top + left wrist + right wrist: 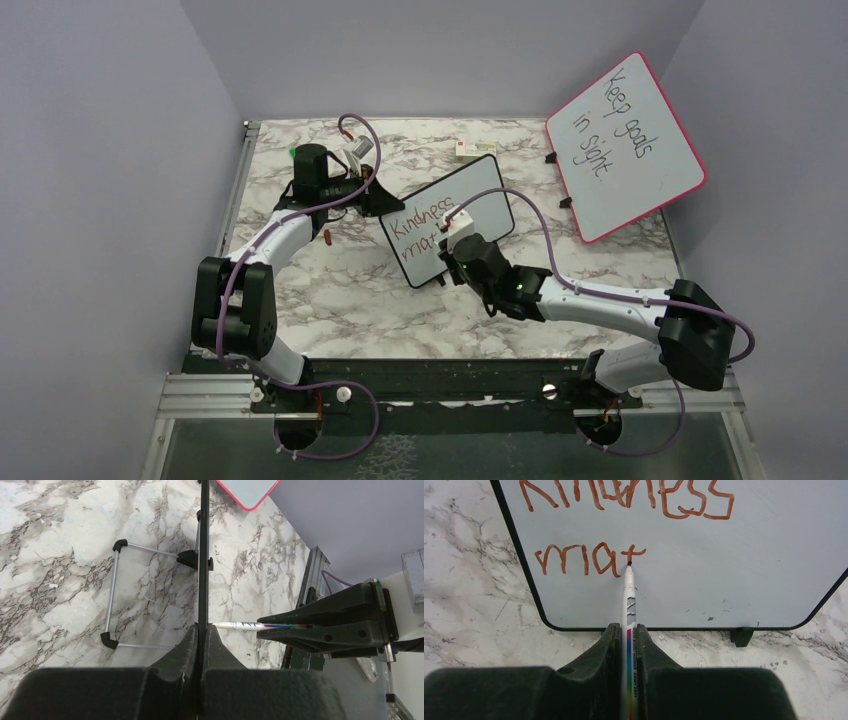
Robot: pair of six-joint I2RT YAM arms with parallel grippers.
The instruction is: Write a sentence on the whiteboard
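The whiteboard (482, 190), small and black-framed, stands tilted mid-table. My left gripper (375, 196) is shut on its upper left edge; in the left wrist view the board's thin edge (203, 555) runs up from between the closed fingers (187, 647). My right gripper (628, 630) is shut on a white marker (629, 600) with a rainbow stripe. Its tip touches the board just under the cross of a "t". The sentence (589, 560) in red-brown reads "Kindness" above "mat". The marker (240, 626) also shows in the left wrist view, tip at the board.
A larger pink-framed board (625, 145) reading "Keep goals in sight" leans at the back right. A small white and red box (470, 150) lies behind the whiteboard. A wire stand (112, 600) braces the whiteboard's back. A small red-brown cap (327, 238) lies by the left arm.
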